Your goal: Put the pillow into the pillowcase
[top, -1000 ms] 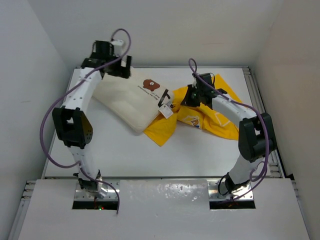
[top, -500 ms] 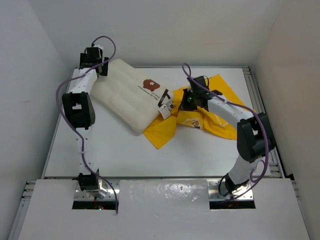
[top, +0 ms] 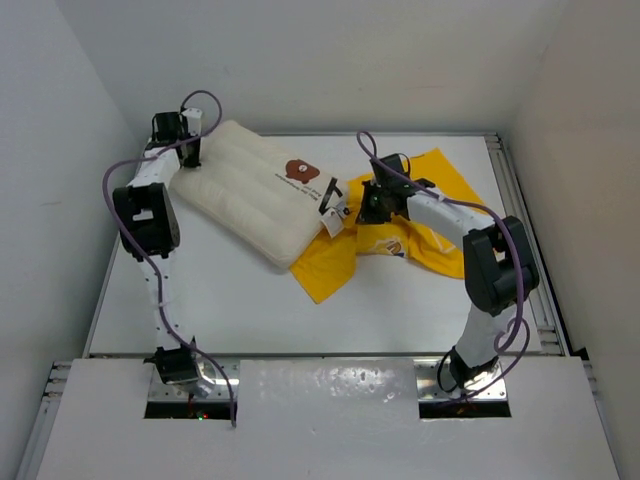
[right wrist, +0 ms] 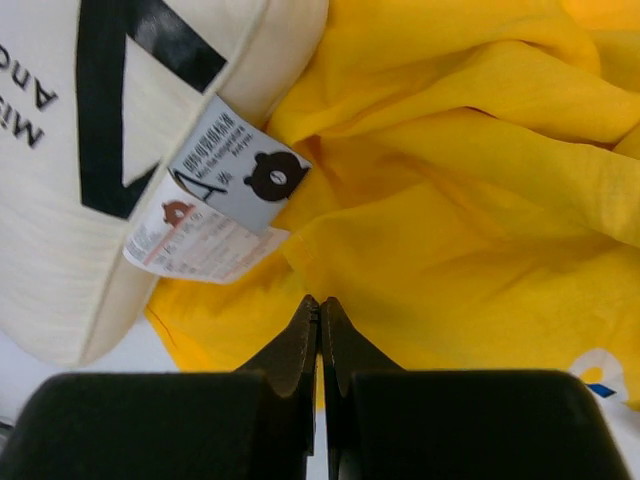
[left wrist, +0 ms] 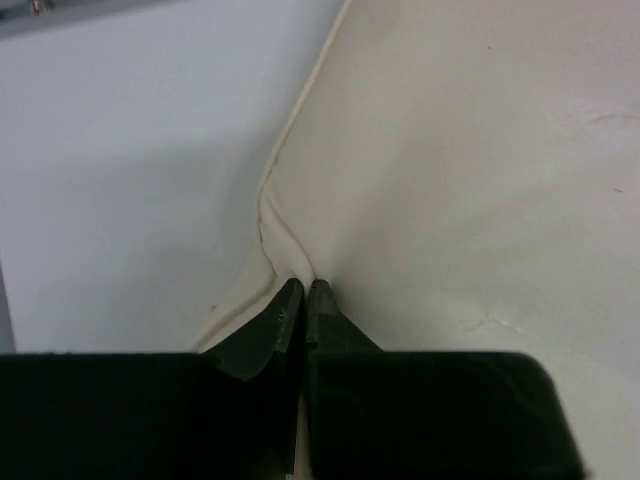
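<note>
Soft cream cloth on the pillow (top: 255, 195), matt, with faint quilted ridges and a corded seam along the edge; black and brown print lying flat in the weave. Thin bright yellow cloth for the pillowcase (right wrist: 470, 230), matt and full of creases. Smooth grey card or coated cloth for the hanging tag (right wrist: 235, 165); behind it a white printed label (right wrist: 190, 245), slightly shiny. Smooth matt black plastic on the left tool (left wrist: 303, 292) and right tool (right wrist: 319, 303). White plastic shells with a light sheen on the arms (top: 440, 212), black at the joints. Smooth, rubbery purple cable (top: 108, 180). Even matt white surface (top: 260, 310). Glossy white front panel (top: 330, 410), catching glare.
</note>
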Robot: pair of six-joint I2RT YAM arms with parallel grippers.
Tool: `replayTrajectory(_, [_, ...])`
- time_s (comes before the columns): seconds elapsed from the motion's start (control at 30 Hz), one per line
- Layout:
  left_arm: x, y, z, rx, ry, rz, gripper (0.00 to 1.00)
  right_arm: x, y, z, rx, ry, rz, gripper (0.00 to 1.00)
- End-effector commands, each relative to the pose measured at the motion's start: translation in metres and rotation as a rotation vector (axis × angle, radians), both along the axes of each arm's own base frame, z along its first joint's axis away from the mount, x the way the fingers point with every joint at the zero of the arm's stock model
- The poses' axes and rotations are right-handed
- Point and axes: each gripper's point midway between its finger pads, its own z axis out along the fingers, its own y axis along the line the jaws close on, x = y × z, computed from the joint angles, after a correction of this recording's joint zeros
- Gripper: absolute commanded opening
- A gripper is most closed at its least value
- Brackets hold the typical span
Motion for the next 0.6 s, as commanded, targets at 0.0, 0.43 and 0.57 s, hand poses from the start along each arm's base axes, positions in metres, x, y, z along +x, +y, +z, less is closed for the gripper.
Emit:
replayTrajectory(0.0, [-0.070,0.003,-0.002,0.025,0.214,-0.033,0.00,0.021,-0.004,0.017,0.022,-0.050,-0.026,0.00])
replayTrajectory(0.43, [-0.322,0.045,0.080,0.266,0.699,-0.014,0.00,0.016,-0.011,0.006,0.062,-0.028,0.014,0.00])
replayTrajectory(0.57, [-0.372,0.060,0.076,0.379,0.877,0.022,0.42,0.009,-0.016,0.005,0.052,-0.019,0.031,0.00])
